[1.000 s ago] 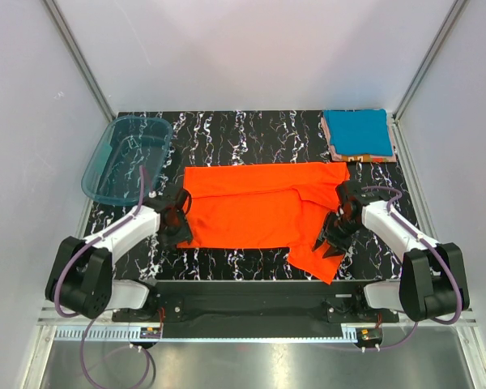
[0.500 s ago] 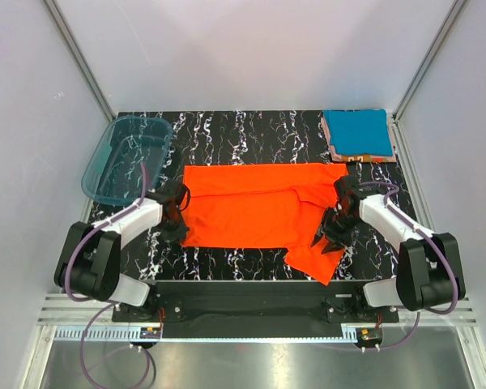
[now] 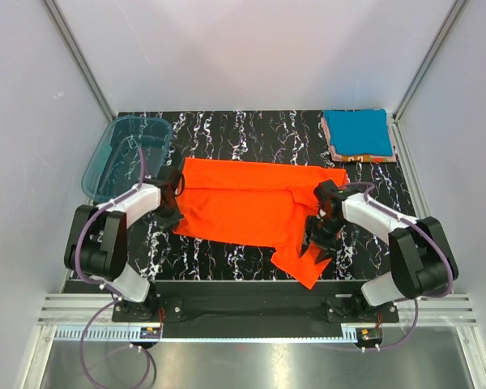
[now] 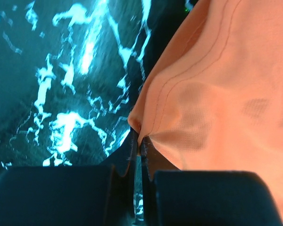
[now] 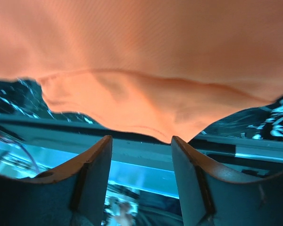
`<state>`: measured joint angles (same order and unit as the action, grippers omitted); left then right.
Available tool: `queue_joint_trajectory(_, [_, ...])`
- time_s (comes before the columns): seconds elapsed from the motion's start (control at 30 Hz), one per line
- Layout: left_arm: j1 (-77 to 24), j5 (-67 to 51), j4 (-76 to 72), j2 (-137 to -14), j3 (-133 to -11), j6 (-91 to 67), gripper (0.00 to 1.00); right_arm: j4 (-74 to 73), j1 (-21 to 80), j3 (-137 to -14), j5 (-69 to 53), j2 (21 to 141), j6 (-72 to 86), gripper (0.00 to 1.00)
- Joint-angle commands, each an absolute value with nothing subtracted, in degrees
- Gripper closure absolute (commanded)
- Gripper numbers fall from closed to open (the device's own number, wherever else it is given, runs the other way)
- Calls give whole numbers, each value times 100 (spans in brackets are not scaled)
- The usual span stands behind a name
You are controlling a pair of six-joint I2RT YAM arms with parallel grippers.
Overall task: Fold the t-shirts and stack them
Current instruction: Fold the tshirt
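Note:
A bright orange-red t-shirt [image 3: 243, 207] lies spread across the middle of the table, with a flap [image 3: 301, 263] trailing toward the near edge. My left gripper [image 3: 175, 197] is at its left edge. In the left wrist view it [image 4: 140, 141] is shut on a pinched corner of the hem of the orange-red t-shirt [image 4: 217, 89]. My right gripper [image 3: 317, 235] is over the shirt's right part. It [image 5: 141, 141] stands open, and the orange-red cloth [image 5: 146, 66] lies just beyond the fingertips with nothing between them. A teal t-shirt [image 3: 356, 131], folded square, tops a stack with pinkish-orange edges [image 3: 364, 156] at the back right.
A translucent teal plastic tub [image 3: 125, 158] stands at the back left, close to my left arm. The black marbled table [image 3: 243, 130] is bounded by metal frame posts and white walls. A black rail runs along the near edge.
My left gripper shut on the shirt's left edge and drew it back and leftward. The whole shirt shifted and skewed. My right gripper moved left and opened wider.

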<state>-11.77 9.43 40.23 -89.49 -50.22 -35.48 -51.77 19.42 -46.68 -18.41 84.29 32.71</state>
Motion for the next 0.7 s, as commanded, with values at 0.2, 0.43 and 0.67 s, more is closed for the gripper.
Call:
queue_joint_trajectory(0.2, [-1099,1169,3700,-9500,-5651,-3147,100,-5001,3050,-4254,-1645,8007,3673,41])
queue_joint_trajectory(0.43, [-1090,941,3665,-9581,-5740,-3182,100,-4834,3041,-5148,-598,8349,3885,48])
queue_joint_trajectory(0.67, [-1090,870,3691,-9457,-5599,-3147,100,-4791,3041,-5309,-212,8788,3858,39])
